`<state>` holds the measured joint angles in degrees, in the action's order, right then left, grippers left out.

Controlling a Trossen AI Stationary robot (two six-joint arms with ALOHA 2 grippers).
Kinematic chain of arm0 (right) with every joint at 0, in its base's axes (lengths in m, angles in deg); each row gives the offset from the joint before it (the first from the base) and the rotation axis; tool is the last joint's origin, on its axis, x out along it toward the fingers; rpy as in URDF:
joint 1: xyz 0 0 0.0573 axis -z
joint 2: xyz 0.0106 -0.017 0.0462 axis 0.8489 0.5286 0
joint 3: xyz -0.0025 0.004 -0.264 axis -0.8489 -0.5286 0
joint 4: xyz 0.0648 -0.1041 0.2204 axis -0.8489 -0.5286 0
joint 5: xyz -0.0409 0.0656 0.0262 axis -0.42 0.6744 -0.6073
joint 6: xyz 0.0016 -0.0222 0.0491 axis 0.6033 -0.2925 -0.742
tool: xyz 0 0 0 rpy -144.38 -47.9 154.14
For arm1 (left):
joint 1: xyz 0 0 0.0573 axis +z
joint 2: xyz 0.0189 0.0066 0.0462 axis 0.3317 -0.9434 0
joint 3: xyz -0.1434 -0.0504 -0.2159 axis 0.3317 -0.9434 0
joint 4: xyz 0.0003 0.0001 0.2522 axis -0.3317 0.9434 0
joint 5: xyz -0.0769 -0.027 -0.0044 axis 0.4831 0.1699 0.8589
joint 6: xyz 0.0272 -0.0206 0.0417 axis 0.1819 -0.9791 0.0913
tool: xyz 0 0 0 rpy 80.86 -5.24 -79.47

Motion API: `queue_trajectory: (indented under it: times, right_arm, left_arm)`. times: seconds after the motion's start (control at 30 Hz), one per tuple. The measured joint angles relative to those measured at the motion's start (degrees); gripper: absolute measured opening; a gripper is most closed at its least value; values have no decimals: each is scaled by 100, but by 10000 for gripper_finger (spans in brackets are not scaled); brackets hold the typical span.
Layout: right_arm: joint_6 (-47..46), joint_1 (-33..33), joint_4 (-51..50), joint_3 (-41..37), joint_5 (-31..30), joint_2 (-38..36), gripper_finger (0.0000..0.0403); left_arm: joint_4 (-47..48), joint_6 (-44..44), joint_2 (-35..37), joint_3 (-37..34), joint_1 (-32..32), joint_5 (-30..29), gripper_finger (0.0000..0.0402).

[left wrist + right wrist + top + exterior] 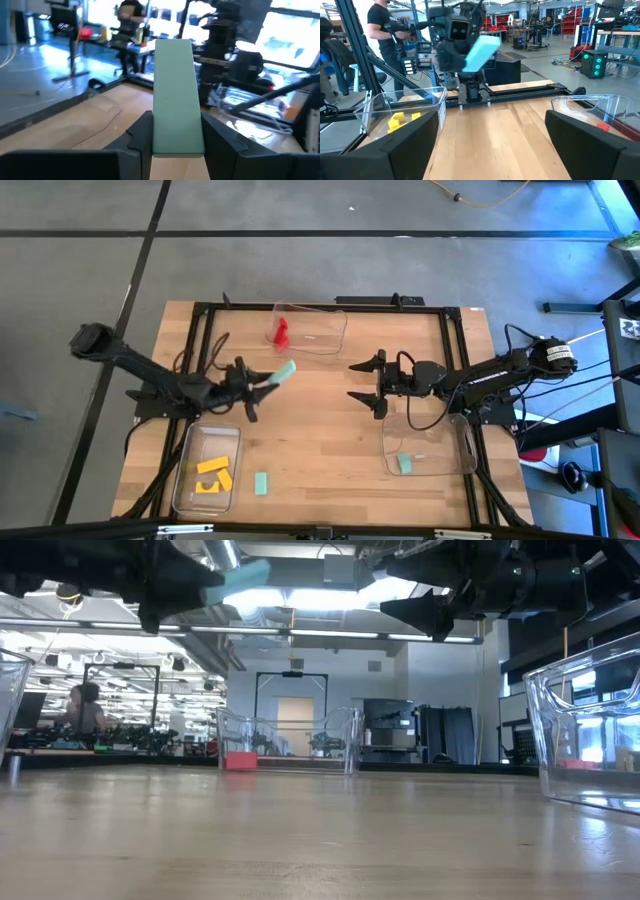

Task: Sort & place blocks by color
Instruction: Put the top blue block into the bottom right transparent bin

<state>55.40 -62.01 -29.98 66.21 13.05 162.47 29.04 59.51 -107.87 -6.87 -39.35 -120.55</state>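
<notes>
From above, you see the left gripper [268, 383] pinching a teal block [285, 371] over mid-table, and the right gripper [364, 384] spread wide. The yellow blocks [213, 475] show in the near-left tray [190, 442]. Your left wrist view shows both fingers [141, 136] pressing the block's sides.

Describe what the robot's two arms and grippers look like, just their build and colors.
Both arms are black, jointed and slim. The left gripper and right gripper each end in two dark, wedge-shaped fingers. Loose black cables loop along the right arm, which has a white label near its base. The left arm shows fewer cables.
</notes>
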Motion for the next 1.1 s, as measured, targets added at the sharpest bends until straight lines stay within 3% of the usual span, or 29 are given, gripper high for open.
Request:
queue_trajectory:
  times: [0.1, 0.33, 0.93, 1.1]
  right_arm:
    - [1, 0, 2, 0, 140, 0, 369]
    - [205, -4, -2, 0, 349, 0, 369]
    - [-158, -15, -39, 10, 304, 20, 369]
    - [-290, -16, -36, 344, 268, 518, 369]
  left_arm:
    - [-796, 209, -614, 46, -104, 47, 119]
    - [-785, 462, -1330, 495, 72, 824, 119]
    - [-76, 640, -1591, 1028, 120, 1149, 119]
    - [6, 679, -1987, 1293, 187, 1142, 119]
